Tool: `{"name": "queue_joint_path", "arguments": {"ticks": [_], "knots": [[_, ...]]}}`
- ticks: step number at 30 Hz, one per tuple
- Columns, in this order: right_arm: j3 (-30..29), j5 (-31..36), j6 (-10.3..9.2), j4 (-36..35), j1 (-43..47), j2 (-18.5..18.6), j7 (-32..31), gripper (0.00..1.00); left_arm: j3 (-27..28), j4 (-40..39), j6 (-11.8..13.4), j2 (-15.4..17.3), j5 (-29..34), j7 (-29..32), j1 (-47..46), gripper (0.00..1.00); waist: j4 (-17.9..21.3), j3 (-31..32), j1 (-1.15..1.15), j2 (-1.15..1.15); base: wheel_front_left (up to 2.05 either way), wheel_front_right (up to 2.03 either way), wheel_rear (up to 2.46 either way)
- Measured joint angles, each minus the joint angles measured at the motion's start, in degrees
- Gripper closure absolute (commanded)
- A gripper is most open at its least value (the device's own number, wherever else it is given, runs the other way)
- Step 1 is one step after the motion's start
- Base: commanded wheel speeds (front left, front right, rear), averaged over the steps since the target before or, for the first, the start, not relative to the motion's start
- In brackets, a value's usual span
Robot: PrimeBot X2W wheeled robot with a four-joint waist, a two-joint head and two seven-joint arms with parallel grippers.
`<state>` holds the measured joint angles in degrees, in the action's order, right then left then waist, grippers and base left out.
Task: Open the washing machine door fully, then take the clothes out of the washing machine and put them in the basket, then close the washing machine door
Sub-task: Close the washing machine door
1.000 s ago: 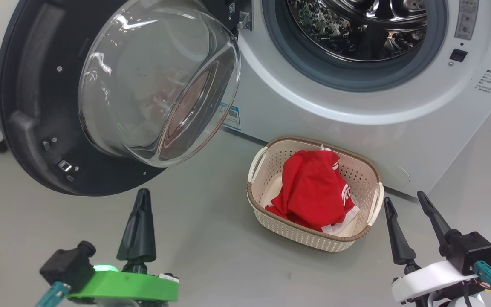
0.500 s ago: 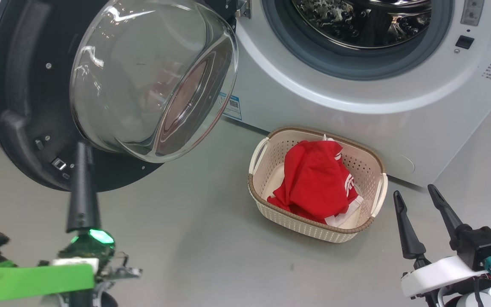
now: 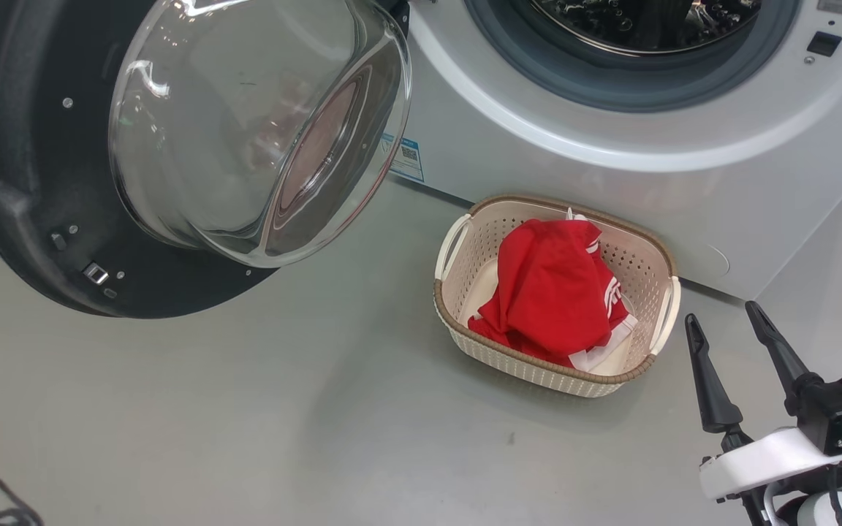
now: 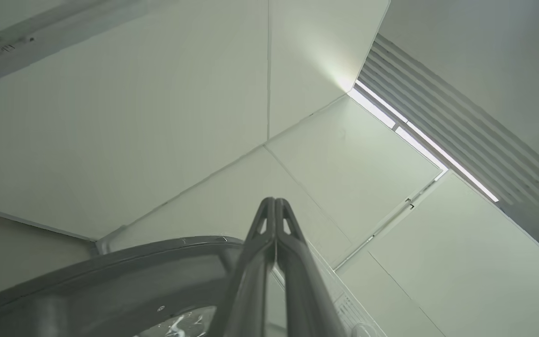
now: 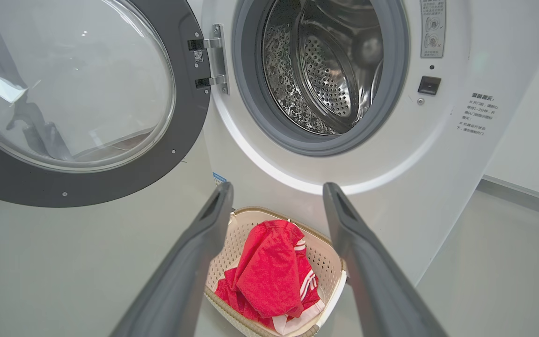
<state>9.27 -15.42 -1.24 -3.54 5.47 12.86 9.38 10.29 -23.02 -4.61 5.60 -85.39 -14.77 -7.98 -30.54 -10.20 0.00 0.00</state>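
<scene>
With the clothes [image 3: 552, 288] in the basket [image 3: 512, 365], the washing machine door [image 3: 12, 183] stands swung open to the robot's left — nearer the left end effector [image 4: 275, 206], fingers pressed together near its rim, than the spread right end effector [image 3: 721, 313] beside the basket.

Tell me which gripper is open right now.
The right gripper: its fingers stand well apart, with the basket seen between them. The left gripper has its fingers pressed together.
</scene>
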Motion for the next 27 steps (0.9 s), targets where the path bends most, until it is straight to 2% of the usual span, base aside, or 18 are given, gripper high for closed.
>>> {"name": "queue_joint_path", "arguments": {"ticks": [6, 7, 11, 15, 19, 27], "knots": [[-0.1, 0.0, 0.15, -1.0, -0.4, 0.7, -0.5, 0.00, 7.3, 6.9, 5.0, 6.1, -3.0, 0.6, -4.1, 1.00, 0.3, -1.4, 0.00, 0.00, 0.00, 0.00, 0.00], [-0.1, 0.0, 0.18, -1.2, -0.4, 1.1, -0.6, 0.00, 9.0, 9.5, 6.8, 7.4, -4.1, 1.2, -5.8, 1.00, 0.6, -1.9, 0.00, 0.00, 0.00, 0.00, 0.00], [0.0, 0.0, 0.67, -1.6, -0.6, 1.7, -1.0, 0.00, 10.8, 15.3, 10.5, 10.8, -6.1, 3.4, -8.0, 1.00, 1.3, -2.6, 0.00, 0.00, 0.00, 0.00, 0.00], [-0.1, 0.0, 1.14, -1.9, -0.9, 2.0, -1.4, 0.00, 10.5, 21.1, 11.4, 14.1, -6.5, 6.6, -8.2, 1.00, 2.0, -3.2, 0.00, 0.00, 0.00, 0.00, 0.00], [-0.5, 0.0, 1.15, -2.5, -0.9, 2.8, -1.8, 0.00, 7.7, 25.2, 11.9, 16.5, -6.6, 10.6, -8.5, 1.00, 2.6, -4.0, 0.00, 0.00, 0.00, 0.00, 0.00], [-1.1, 0.0, 1.18, -3.3, -1.5, 3.6, -2.4, 0.00, 2.8, 31.0, 11.9, 18.4, -7.4, 17.1, -10.2, 1.00, 3.4, -5.3, 0.00, 0.00, 0.00, 0.00, 0.00]]}}
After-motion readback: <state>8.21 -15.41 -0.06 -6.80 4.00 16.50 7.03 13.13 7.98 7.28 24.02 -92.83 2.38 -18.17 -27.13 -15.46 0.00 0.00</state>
